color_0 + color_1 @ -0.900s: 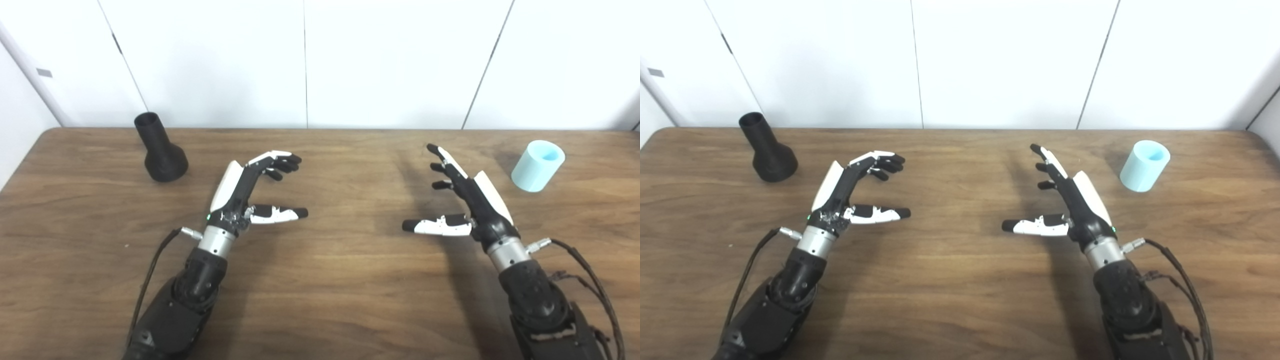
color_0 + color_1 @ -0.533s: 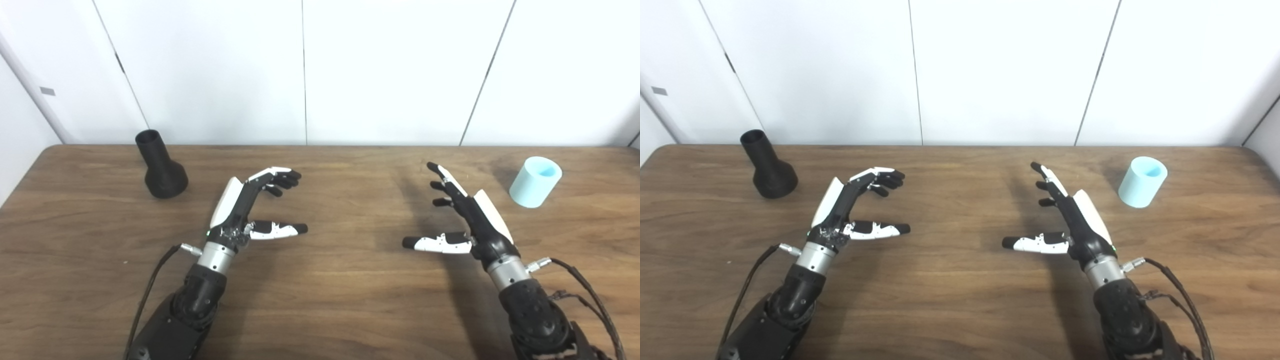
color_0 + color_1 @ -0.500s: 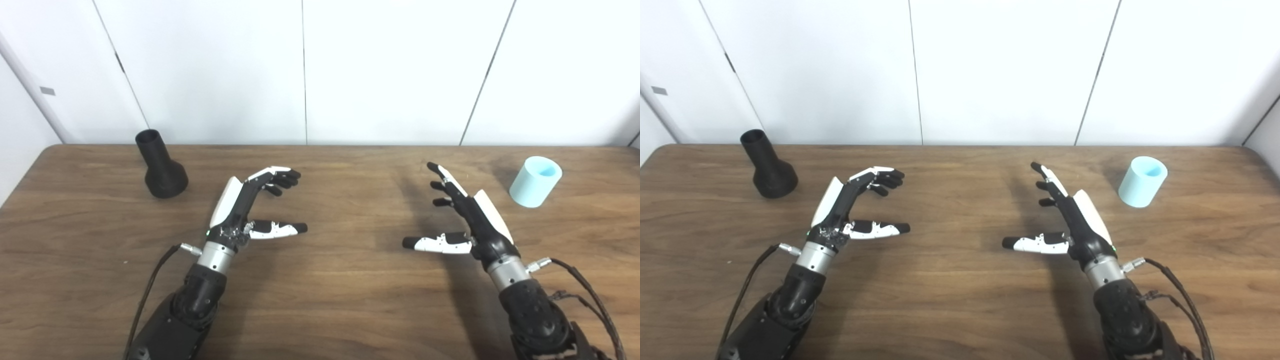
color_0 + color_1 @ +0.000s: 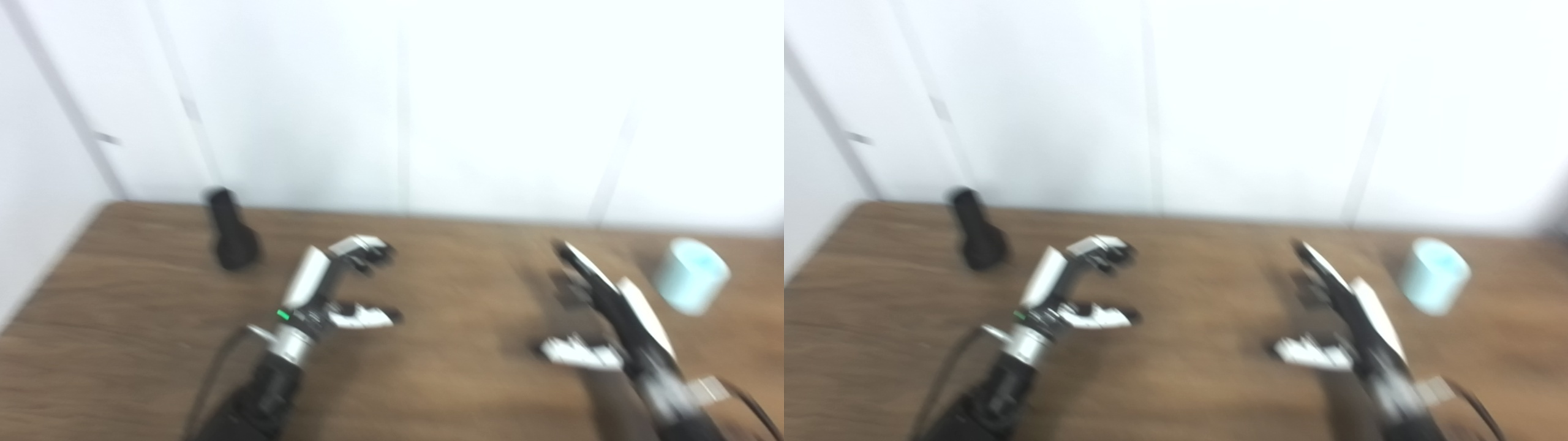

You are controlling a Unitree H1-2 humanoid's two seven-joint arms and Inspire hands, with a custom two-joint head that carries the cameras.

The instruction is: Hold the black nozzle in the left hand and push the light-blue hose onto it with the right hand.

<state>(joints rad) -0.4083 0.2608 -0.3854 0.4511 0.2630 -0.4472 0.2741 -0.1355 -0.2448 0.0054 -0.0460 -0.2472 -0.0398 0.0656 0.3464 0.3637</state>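
Observation:
Both views are blurred by motion. The black nozzle (image 4: 231, 234) stands upright near the table's far left corner, narrow end up. The light-blue hose piece (image 4: 692, 275), a short open cylinder, stands at the far right. My left hand (image 4: 335, 285) hovers open over the table, to the right of and nearer than the nozzle, fingers curled apart from the thumb. My right hand (image 4: 603, 321) is open too, fingers stretched out, left of the hose and apart from it. Neither hand holds anything.
The brown wooden table (image 4: 429, 380) runs the width of the view, with its left edge (image 4: 43, 275) in sight. White wall panels (image 4: 398, 104) rise right behind the far edge. Cables trail from both wrists.
The whole picture has shifted down and to the right and gone blurry, so the camera has moved. Relative to the table, the hands, nozzle and hose stand as before.

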